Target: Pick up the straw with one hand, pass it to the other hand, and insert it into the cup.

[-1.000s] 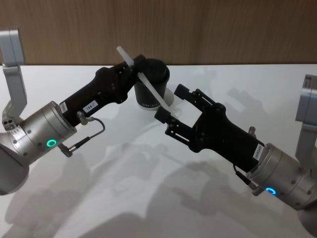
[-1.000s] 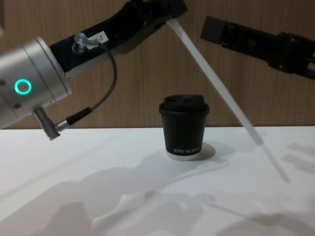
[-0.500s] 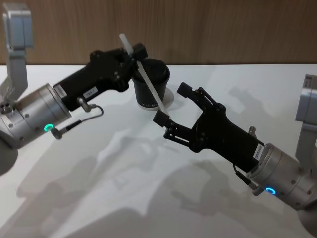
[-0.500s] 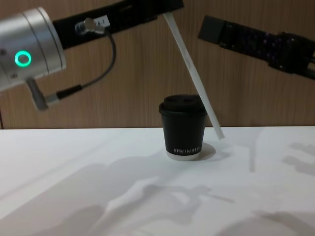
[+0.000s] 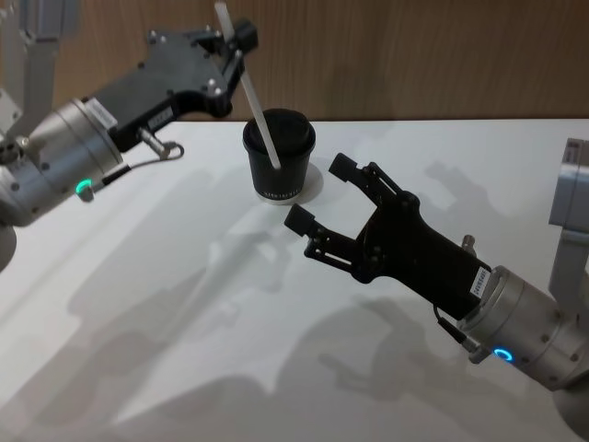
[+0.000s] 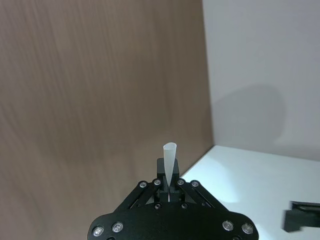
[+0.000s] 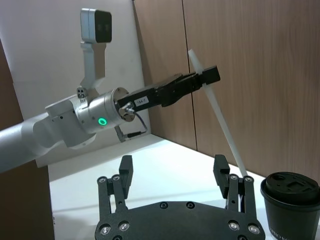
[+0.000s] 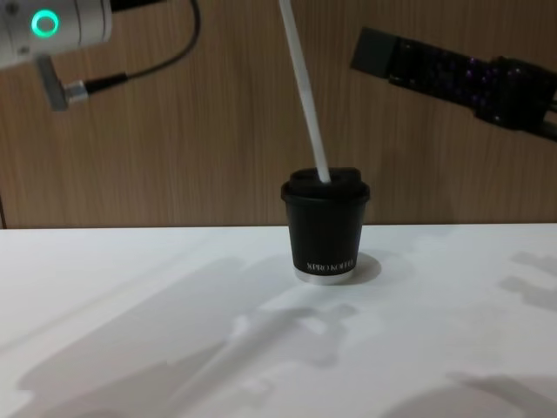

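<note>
Left gripper [image 5: 235, 41]: clamped on the straw [image 5: 253, 97] near its top, held high.
Straw: held tilted, lower tip at the coffee cup [image 5: 293, 175] lid.
Right gripper [image 5: 319, 193]: spread, empty, beside the coffee cup.

A bare white table [image 5: 184, 387] with a smooth matt top runs the full width of the scene. A wall of brown wood-grain panelling [image 5: 414, 55] rises straight from the table's far edge. Soft grey shadows [image 5: 138, 313] lie in broad, overlapping patches across the near half of the table, and fainter ones reach towards its far right corner. A vertical seam [image 7: 192, 110] divides two of the panels above the table. At one end of the table the panelling meets a plain white wall [image 6: 260, 60], which carries a rounded grey shadow [image 6: 250, 112] above the tabletop.
</note>
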